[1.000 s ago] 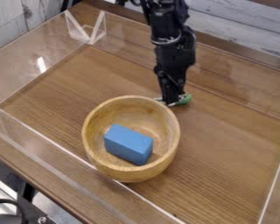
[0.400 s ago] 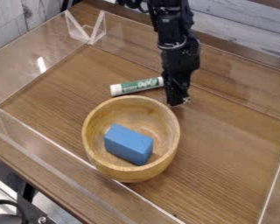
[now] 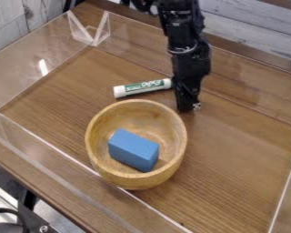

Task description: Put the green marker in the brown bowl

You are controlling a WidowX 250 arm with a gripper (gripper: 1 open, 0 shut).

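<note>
The green marker, a white barrel with a green label, lies flat on the wooden table just behind the brown bowl. Its right end runs up against my gripper and is hidden behind the fingers. The gripper points straight down with its tips at the table surface, right of the marker and beyond the bowl's back right rim. Its jaws are shut, and the marker rests on the table rather than hanging from them. Whether the tips pinch its hidden end is not visible.
A blue rectangular block lies inside the bowl. Low clear acrylic walls ring the wooden table. A clear plastic stand sits at the back left.
The marker, earlier hidden behind the gripper with only its green cap showing at the tips, has swung out and now lies to the gripper's left. The gripper shifted slightly right.
</note>
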